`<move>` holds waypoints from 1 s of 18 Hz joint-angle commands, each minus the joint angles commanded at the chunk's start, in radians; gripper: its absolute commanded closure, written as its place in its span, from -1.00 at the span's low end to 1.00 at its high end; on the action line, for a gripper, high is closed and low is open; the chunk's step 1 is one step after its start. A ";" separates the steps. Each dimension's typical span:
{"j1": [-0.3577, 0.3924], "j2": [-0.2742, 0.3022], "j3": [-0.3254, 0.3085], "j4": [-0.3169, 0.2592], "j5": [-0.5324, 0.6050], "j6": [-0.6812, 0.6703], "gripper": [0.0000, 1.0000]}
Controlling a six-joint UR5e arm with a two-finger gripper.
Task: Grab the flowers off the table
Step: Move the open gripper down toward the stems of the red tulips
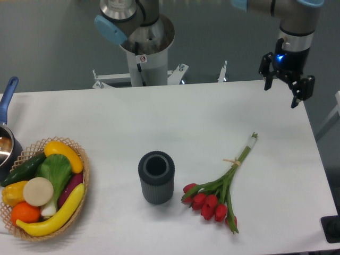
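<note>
The flowers [219, 194], a bunch of red tulips with long green stems tied by a tan band, lie on the white table [175, 117] at the front right, heads toward the front edge and stem ends pointing to the back right. My gripper [281, 96] hangs open and empty above the table's back right corner, well behind the stem ends and apart from the bunch.
A dark ribbed cylindrical vase [156, 177] stands upright just left of the tulip heads. A wicker basket [79, 212] of fruit and vegetables sits at the front left. A pot with a blue handle [7, 106] is at the left edge. The arm's base [146, 48] rises behind the table.
</note>
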 joint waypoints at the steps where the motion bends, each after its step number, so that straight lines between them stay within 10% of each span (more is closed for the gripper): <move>1: -0.002 0.000 0.002 0.003 0.002 0.000 -1.00; 18: -0.150 -0.097 -0.037 0.066 0.002 -0.462 -1.00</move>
